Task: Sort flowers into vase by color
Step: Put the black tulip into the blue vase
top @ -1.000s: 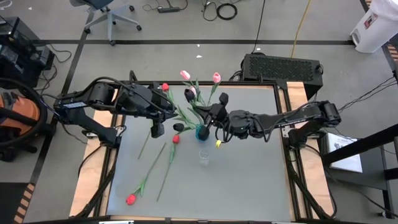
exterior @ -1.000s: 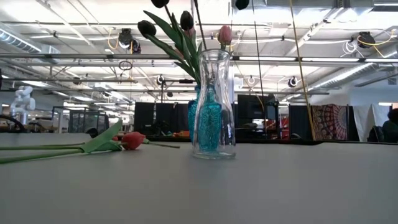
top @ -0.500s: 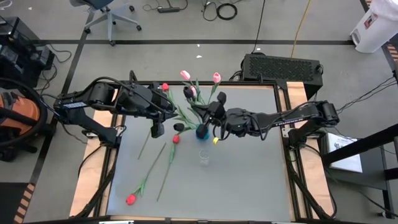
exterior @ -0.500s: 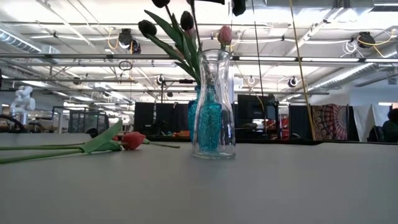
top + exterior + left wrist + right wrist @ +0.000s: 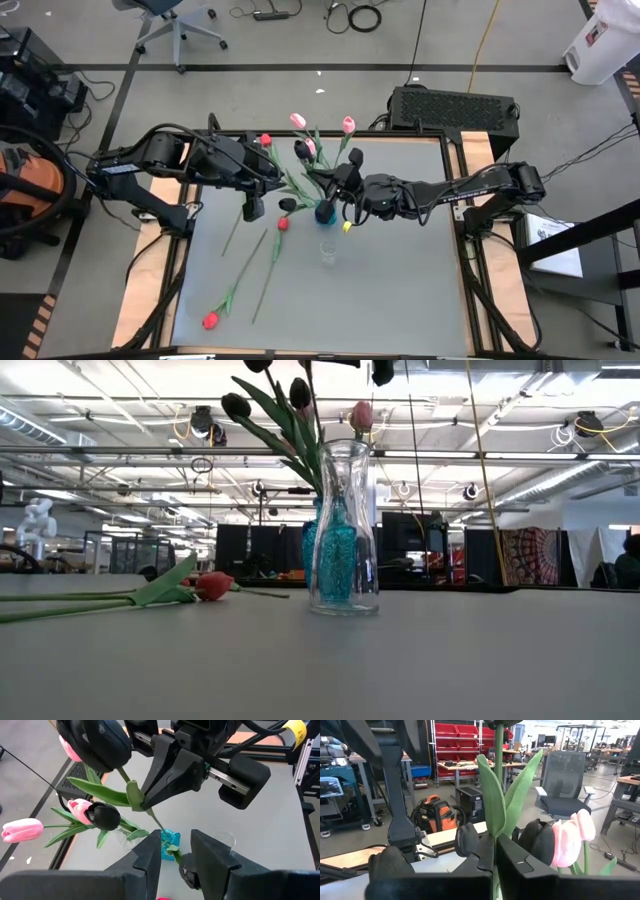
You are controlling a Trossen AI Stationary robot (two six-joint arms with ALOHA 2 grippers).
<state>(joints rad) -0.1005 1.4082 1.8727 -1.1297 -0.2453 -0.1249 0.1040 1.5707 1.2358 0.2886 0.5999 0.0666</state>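
Note:
A blue vase (image 5: 325,212) at mid-table holds several pink and black flowers (image 5: 80,810) by their stems. An empty clear vase (image 5: 328,250) stands just nearer the table's near edge. My right gripper (image 5: 346,190) hangs level above the blue vase, shut on a black tulip (image 5: 360,157) with its head (image 5: 97,740) up. My left gripper (image 5: 172,852) hovers high to the vase's left, tilted down, fingers apart with nothing between them. Two red tulips (image 5: 283,224) (image 5: 210,320) lie flat on the table. My right gripper pinches the black tulip's green stem (image 5: 136,800) between its two fingers, just below the leaves (image 5: 492,795). The fingers come level from the table's right and lie across the stem. The tulip stands nearly upright, and its stem runs down to the blue vase's mouth (image 5: 165,836).
Loose green stems (image 5: 262,285) lie on the near left part of the table by the red tulips. A black box (image 5: 455,105) sits beyond the far edge. The table's right half (image 5: 410,280) carries nothing but the right arm above it.

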